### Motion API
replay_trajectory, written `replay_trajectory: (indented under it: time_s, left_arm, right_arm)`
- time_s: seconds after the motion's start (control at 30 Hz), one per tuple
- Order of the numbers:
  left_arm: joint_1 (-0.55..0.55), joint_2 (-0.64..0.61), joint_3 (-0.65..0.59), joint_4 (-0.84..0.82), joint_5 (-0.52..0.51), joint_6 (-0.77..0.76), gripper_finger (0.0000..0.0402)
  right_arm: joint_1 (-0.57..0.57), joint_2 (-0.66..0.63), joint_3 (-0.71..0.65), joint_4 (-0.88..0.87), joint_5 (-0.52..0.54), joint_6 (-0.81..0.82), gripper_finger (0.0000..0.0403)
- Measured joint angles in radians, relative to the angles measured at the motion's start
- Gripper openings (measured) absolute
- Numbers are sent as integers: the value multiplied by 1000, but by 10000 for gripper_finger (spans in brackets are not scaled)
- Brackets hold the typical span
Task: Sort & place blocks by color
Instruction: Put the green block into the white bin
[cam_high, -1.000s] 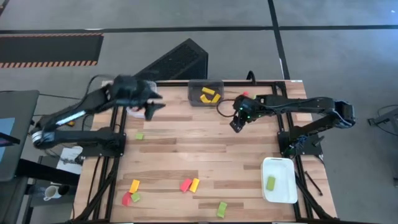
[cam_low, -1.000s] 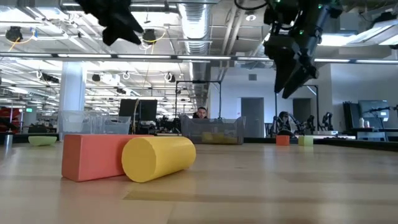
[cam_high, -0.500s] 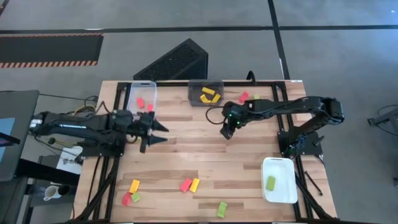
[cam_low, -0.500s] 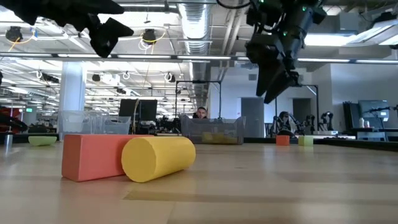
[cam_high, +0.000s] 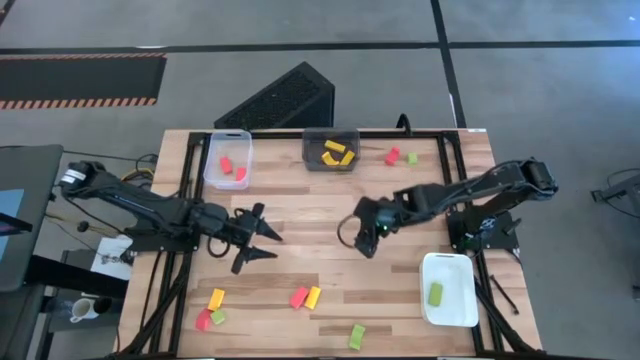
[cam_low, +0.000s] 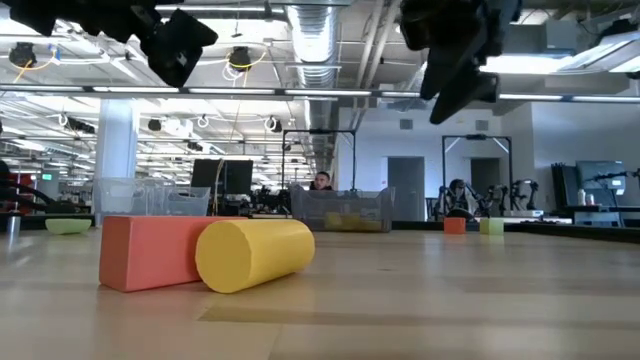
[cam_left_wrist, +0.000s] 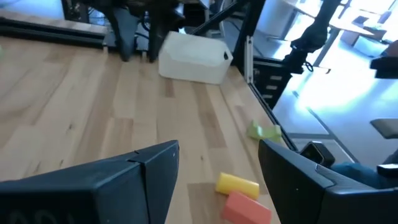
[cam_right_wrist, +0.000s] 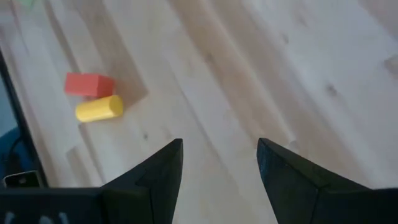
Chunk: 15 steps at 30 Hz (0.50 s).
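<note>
A red block (cam_high: 298, 297) and a yellow block (cam_high: 313, 297) lie side by side on the table near its front edge; the right wrist view shows them too, red block (cam_right_wrist: 89, 84) and yellow block (cam_right_wrist: 99, 108). My left gripper (cam_high: 272, 243) hangs open and empty above the table's middle left, pointing toward the right edge. My right gripper (cam_high: 362, 245) hangs open and empty above the middle, slanting down. More blocks lie loose: a yellow, red and green group (cam_high: 212, 310) near left, one green block (cam_high: 356, 336) near middle, and a red block (cam_high: 392, 156) with a green block (cam_high: 412, 158) far right.
A clear tray (cam_high: 228, 175) with red blocks stands far left. Beside it, at the far middle, a dark grey tray (cam_high: 312, 150) holds yellow blocks. A white tray (cam_high: 452, 312) holding a green block sits near right. Bare wood lies between the two grippers.
My left gripper has swung from the clear tray toward the near edge and the table's middle, sinking and levelling out. My right gripper has gone from beside the dark grey tray toward the near edge and leftward. Both stay open and empty.
</note>
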Motion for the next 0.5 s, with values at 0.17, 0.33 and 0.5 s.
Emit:
replay_trajectory:
  time_s: [0.17, 0.33, 0.5]
  left_arm:
    - [3, 7, 25, -1, -2, 38, 203]
    - [3, 1, 62, -19, -11, 75, 203]
    - [3, 1, 94, -47, -13, 93, 203]
  right_arm:
    - [88, 0, 0, 0, 10, 97, 227]
    - [171, 0, 0, 6, 10, 196, 227]
    - [263, 9, 0, 48, 9, 385, 227]
